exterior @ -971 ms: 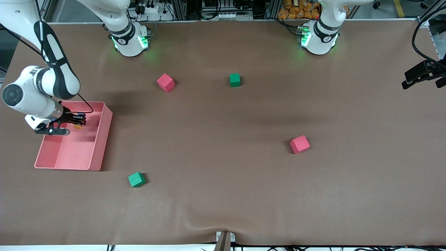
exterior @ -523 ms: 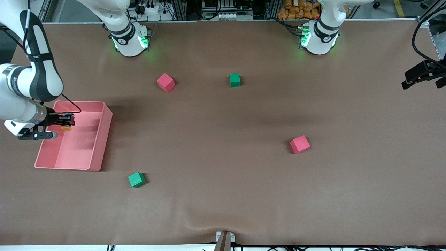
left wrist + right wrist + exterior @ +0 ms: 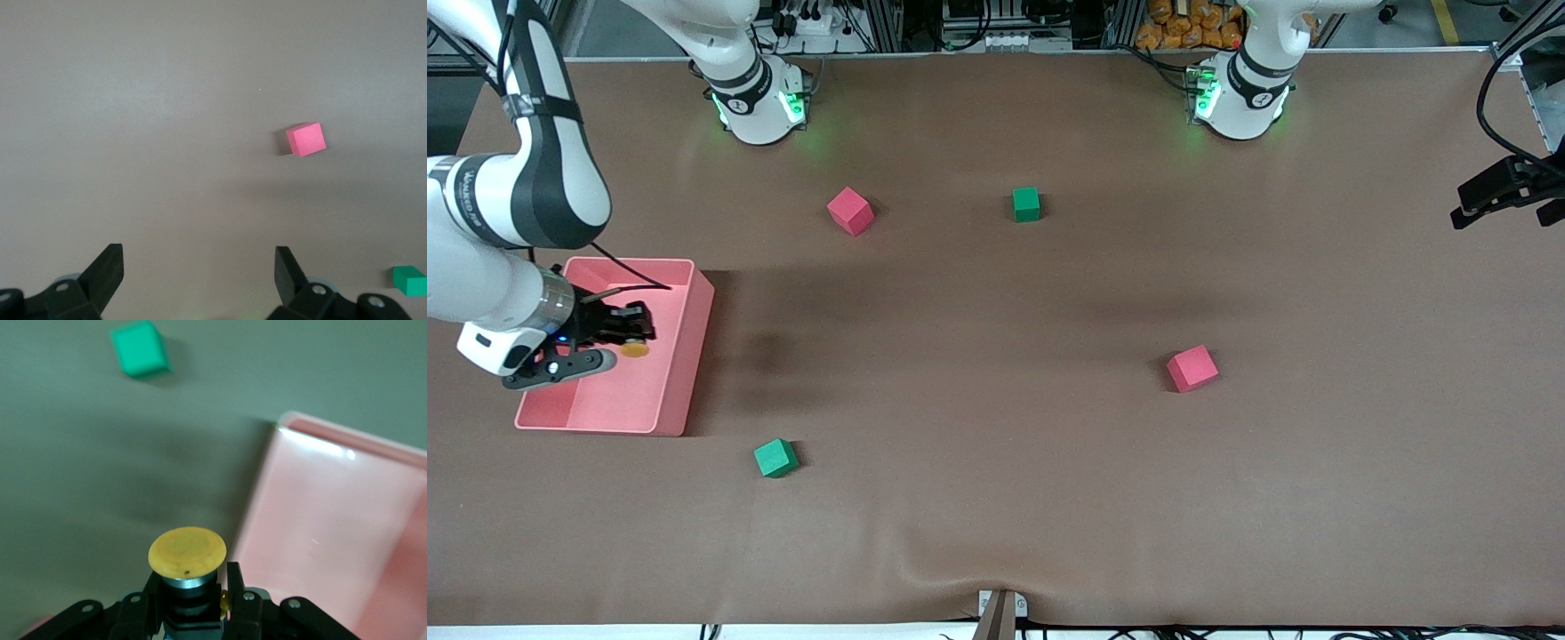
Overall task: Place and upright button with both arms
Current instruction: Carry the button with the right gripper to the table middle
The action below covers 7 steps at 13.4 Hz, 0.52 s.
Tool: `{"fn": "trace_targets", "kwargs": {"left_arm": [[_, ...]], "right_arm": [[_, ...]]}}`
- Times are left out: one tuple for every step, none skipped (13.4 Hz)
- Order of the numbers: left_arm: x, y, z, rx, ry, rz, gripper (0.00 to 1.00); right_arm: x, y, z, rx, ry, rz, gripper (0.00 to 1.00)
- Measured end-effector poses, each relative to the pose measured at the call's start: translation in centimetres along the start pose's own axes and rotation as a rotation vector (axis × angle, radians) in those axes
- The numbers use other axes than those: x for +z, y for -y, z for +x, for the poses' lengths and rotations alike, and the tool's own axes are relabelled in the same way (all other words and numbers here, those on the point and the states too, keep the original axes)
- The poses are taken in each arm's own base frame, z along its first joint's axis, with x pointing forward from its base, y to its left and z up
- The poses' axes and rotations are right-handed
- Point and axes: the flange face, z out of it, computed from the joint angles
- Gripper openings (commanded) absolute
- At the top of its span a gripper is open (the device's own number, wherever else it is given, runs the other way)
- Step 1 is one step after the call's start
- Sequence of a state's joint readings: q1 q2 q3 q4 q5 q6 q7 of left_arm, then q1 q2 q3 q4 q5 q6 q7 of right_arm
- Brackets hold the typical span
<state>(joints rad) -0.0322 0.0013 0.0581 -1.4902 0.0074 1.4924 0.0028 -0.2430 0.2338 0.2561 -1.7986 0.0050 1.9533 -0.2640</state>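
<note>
The right arm's black two-finger tool (image 3: 630, 336) is clamped tight around the dark body of the tiny cylindrical push-button with the round orange cap (image 3: 635, 349), holding it in the air over the shallow pink plastic bin (image 3: 685, 356) at the right arm's end of the brown paper-covered worktop (image 3: 996, 427). Seen from the right wrist view, the fingers (image 3: 233, 597) pinch the barrel just beneath the cap (image 3: 187, 552), which points away from the wrist, likely so the piece can be carried out of the bin and set down or passed across. The left arm's tool (image 3: 197, 280) waits with its jaws spread wide and nothing between them, raised over the worktop toward its own end, away from the foam cubes (image 3: 306, 139); it appears poised to help stand the button upright. Two green and two pink foam cubes lie scattered and untouched.
</note>
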Motion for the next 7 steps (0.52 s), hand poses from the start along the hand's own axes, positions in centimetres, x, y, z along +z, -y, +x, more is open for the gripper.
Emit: {"fn": "trace_targets", "kwargs": {"left_arm": [[0.0, 0.0, 0.0, 0.000, 0.000, 0.000, 1.00], [0.0, 0.0, 0.0, 0.000, 0.000, 0.000, 1.00], [0.0, 0.0, 0.0, 0.000, 0.000, 0.000, 1.00], [0.0, 0.0, 0.0, 0.000, 0.001, 0.000, 1.00], [0.1, 0.0, 0.0, 0.000, 0.001, 0.000, 1.00], [0.1, 0.0, 0.0, 0.000, 0.002, 0.000, 1.00], [0.1, 0.0, 0.1, 0.001, 0.002, 0.000, 1.00]], "right_arm": [[-0.9, 2.1, 1.0, -0.028, -0.023, 0.011, 0.02], [-1.5, 4.6, 2.1, -0.062, -0.039, 0.016, 0.02], [-1.7, 7.6, 3.3, -0.083, -0.050, 0.020, 0.02], [-1.5, 11.0, 4.5, -0.088, -0.053, 0.025, 0.02], [-0.8, 14.5, 5.7, -0.085, -0.049, 0.033, 0.01], [0.4, 17.8, 6.7, -0.075, -0.038, 0.042, 0.01], [1.8, 21.2, 7.5, -0.058, -0.025, 0.052, 0.01]]}}
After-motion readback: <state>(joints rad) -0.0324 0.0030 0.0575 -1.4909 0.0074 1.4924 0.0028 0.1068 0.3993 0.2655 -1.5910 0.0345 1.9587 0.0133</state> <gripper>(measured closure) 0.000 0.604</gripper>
